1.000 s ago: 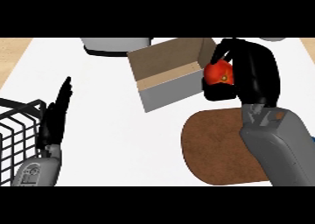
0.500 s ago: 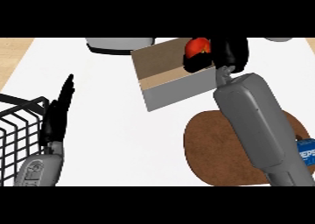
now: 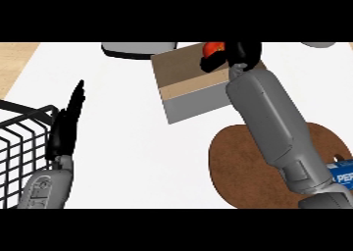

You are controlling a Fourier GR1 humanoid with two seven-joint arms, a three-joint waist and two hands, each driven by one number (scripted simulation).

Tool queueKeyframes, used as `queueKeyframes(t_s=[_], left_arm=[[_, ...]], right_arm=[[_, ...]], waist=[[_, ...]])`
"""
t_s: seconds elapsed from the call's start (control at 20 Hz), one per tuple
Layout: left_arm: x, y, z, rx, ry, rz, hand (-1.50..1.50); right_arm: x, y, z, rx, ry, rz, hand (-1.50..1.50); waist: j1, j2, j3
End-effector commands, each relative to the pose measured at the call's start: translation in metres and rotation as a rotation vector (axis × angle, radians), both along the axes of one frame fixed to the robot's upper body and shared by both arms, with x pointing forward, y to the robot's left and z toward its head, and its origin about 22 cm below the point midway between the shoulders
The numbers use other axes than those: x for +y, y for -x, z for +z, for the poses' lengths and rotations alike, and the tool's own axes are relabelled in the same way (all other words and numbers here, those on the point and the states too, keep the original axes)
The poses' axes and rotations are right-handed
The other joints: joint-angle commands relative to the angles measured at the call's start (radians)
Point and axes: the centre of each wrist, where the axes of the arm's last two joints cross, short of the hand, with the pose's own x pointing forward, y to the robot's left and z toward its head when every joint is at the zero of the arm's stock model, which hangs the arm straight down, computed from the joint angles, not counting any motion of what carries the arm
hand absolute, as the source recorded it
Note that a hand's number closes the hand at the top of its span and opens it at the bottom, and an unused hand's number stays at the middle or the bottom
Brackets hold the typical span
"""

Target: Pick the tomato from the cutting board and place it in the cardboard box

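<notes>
While the right arm stretches far up the counter, the nearest things sit along the lower edge.

Writing: a blue can (image 3: 346, 172) at the lower right reads "PEPSI" in white (the only legible label; the rest of the can is cut off by the forearm and the edge).

Cutting board (image 3: 241, 166): round, brown, near the right side, partly covered by the grey forearm lying across it.

Wire basket (image 3: 16, 157): black, at the lower left edge.

Left hand (image 3: 67, 125): beside the basket, fingers straight and pointing up the counter, holding nothing, at rest.

Cardboard box (image 3: 187, 81): beyond the board, open at the top, turned at a slant to the counter's edge, tan inside with a grey outer wall facing the viewer.

Right hand (image 3: 241, 51): above the box's far right corner, black fingers curled round the tomato.

Tomato (image 3: 212, 49): red with an orange sheen, mostly hidden by the fingers, held over the box's far rim; its long axis and which way it points cannot be told.

Grey dish (image 3: 136, 49): farthest, just behind the box's left corner.
</notes>
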Motion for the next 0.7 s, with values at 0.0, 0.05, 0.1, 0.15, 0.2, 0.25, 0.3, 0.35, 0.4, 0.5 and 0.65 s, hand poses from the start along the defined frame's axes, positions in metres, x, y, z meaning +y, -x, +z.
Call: queueKeyframes(t_s=[0.0, 0.05, 0.1, 0.15, 0.2, 0.25, 0.3, 0.35, 0.4, 0.5, 0.65], left_arm=[[0.058, 0.006, 0.008, 0.037, -0.142, 0.047, 0.0], [0.063, 0.011, 0.008, 0.033, -0.154, 0.059, 0.0], [0.065, 0.006, 0.011, 0.04, -0.153, 0.044, 0.0], [0.059, 0.013, -0.003, 0.06, -0.151, 0.043, 0.0], [0.055, -0.005, 0.014, 0.03, -0.162, 0.072, 0.0], [0.054, 0.006, 0.004, 0.035, -0.157, 0.036, 0.0], [0.055, 0.01, 0.002, 0.038, -0.161, 0.052, 0.0], [0.064, 0.015, -0.004, 0.043, -0.153, 0.05, 0.0], [0.061, 0.007, 0.006, 0.048, -0.157, 0.037, 0.0], [0.062, 0.008, 0.004, 0.056, -0.15, 0.049, 0.0], [0.054, 0.006, -0.002, 0.048, -0.146, 0.053, 0.0]], right_arm=[[-0.002, -0.01, -0.023, 0.067, -0.111, -0.058, -1.5], [-0.002, -0.011, -0.024, 0.087, -0.122, -0.061, -1.5], [-0.008, -0.014, -0.026, 0.081, -0.121, -0.074, -1.5], [0.001, -0.014, -0.029, 0.091, -0.124, -0.065, -1.5], [0.014, -0.014, -0.025, 0.094, -0.145, -0.028, -1.5], [-0.001, -0.018, -0.026, 0.067, -0.161, -0.048, -1.5], [-0.001, -0.018, -0.03, 0.044, -0.172, -0.037, -1.5], [-0.023, -0.023, -0.027, 0.029, -0.172, -0.035, -1.5], [0.009, -0.017, -0.032, 0.0, -0.169, -0.023, -1.5], [0.008, -0.017, -0.033, -0.074, -0.182, -0.016, -1.5], [0.003, -0.021, -0.021, -0.21, -0.22, -0.023, -1.5]], waist=[[0.021, 0.009, -0.006], [0.02, 0.004, -0.006], [0.034, 0.015, -0.006], [0.034, 0.014, -0.006], [0.019, 0.011, -0.006], [0.031, 0.015, -0.006], [0.024, 0.008, -0.006], [0.022, 0.01, -0.006], [0.034, 0.011, -0.006], [0.021, 0.007, -0.006], [0.01, 0.007, -0.006]])
